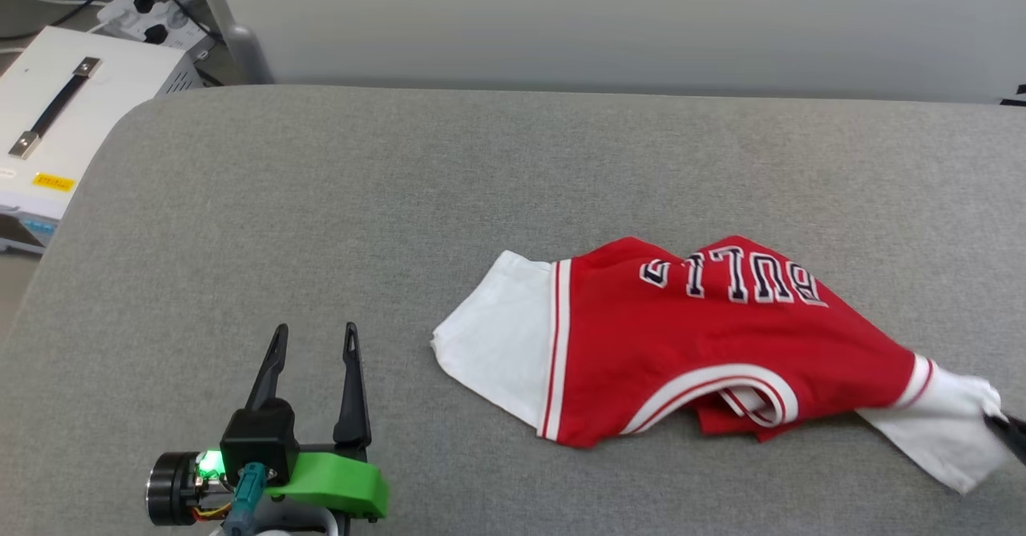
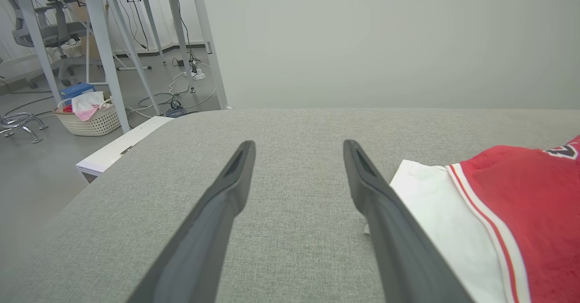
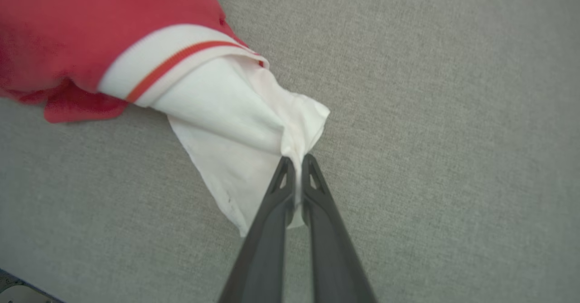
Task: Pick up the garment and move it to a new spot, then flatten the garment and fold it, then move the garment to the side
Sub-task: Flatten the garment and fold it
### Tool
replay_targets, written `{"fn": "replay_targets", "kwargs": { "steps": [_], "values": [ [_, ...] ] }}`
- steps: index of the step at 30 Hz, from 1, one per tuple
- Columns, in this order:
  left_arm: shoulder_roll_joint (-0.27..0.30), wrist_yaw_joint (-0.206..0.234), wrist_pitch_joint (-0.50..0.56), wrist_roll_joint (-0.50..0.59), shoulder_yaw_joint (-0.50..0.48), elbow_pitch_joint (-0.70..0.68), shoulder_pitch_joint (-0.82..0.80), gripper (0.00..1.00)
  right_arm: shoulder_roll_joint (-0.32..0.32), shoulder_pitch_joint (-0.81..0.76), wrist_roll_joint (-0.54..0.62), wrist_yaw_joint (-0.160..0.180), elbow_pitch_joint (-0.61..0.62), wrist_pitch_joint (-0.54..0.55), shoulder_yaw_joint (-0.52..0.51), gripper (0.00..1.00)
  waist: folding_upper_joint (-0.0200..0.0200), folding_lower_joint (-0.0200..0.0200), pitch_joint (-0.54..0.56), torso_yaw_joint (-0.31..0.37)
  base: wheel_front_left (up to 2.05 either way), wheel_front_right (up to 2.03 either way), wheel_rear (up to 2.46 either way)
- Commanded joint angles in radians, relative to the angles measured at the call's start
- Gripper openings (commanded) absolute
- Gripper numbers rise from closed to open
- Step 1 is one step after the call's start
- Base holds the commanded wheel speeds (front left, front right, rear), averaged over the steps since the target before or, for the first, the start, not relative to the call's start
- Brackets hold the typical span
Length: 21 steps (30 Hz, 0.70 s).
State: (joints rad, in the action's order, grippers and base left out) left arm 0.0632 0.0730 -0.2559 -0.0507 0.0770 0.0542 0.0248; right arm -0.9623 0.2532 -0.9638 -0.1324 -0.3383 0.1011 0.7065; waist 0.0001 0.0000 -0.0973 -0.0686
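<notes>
**Right hand pinched on a sleeve; shirt not yet off the table**

Position. The red jersey-style T-shirt [image 1: 705,344], with white short sleeves and black, white-edged "BULLS" lettering, lies rumpled on the right half of the grey fabric-covered table [image 1: 321,199]. Its print face is up and its neckline is toward me. One sleeve is spread toward the middle of the table. The other reaches the right edge of the head view.

Hands. My right hand [image 3: 297,162] is closed tight on the outer edge of that far white sleeve [image 3: 235,131], with cloth bunched between the two dark fingers. My left hand [image 1: 314,329] hovers spread wide over bare table, near the other sleeve but apart from it, holding nothing.

Progress. I judge this the very start: the grip is taken and the shirt's body rests on the table. I cannot tell whether the pinched edge is off the surface. Left to do: carry it to a new spot, flatten, fold, move aside. The red body is humped and doubled under near the neckline, so flattening will likely want both hands.

Views. The head view gives the whole layout but shows my right hand as a dark tip at its edge. The pinch itself is clear in the right wrist view. The left wrist view shows the near sleeve beside my left hand's right finger. It also shows a pale woven basket [image 2: 90,119] on the floor beyond the table. The head view adds a white box with a black handle [image 1: 56,111] off the table's left corner.
</notes>
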Motion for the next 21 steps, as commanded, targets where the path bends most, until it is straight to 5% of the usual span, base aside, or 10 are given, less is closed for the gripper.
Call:
{"fn": "replay_targets", "kwargs": {
  "steps": [1, 11, 12, 13, 21],
  "values": [
    [-0.004, -0.007, -0.006, 0.006, -0.003, 0.002, 0.013, 1.00, 0.007, -0.044, -0.014, 0.002, -0.023, 0.004, -0.014, 0.00, -0.0001, 0.0000, 0.021, 0.023, 0.00, 0.00, 0.00],
    [-0.006, -0.018, -0.006, 0.010, -0.006, 0.012, 0.011, 1.00, 0.104, -0.192, -0.002, 0.002, -0.146, -0.023, -0.104, 0.00, -0.0001, 0.0000, 0.023, 0.036, 0.00, 0.00, 0.00],
    [-0.006, -0.019, -0.006, 0.010, -0.008, 0.013, 0.013, 1.00, 0.114, -0.188, 0.010, 0.002, -0.146, -0.050, -0.124, 0.40, -0.0001, 0.0000, 0.025, 0.038, 0.00, 0.00, 0.00],
    [-0.006, -0.019, -0.006, 0.010, -0.010, 0.014, 0.015, 1.00, 0.119, -0.182, 0.026, 0.002, -0.145, -0.077, -0.143, 1.00, -0.0001, 0.0000, 0.027, 0.040, 0.00, 0.00, 0.00],
    [-0.006, -0.022, -0.006, 0.019, -0.019, 0.014, 0.033, 1.00, 0.173, -0.172, 0.183, 0.002, -0.050, -0.258, -0.376, 1.00, -0.0001, 0.0000, 0.067, 0.049, 0.00, 0.00, 0.00]
  ]
}}
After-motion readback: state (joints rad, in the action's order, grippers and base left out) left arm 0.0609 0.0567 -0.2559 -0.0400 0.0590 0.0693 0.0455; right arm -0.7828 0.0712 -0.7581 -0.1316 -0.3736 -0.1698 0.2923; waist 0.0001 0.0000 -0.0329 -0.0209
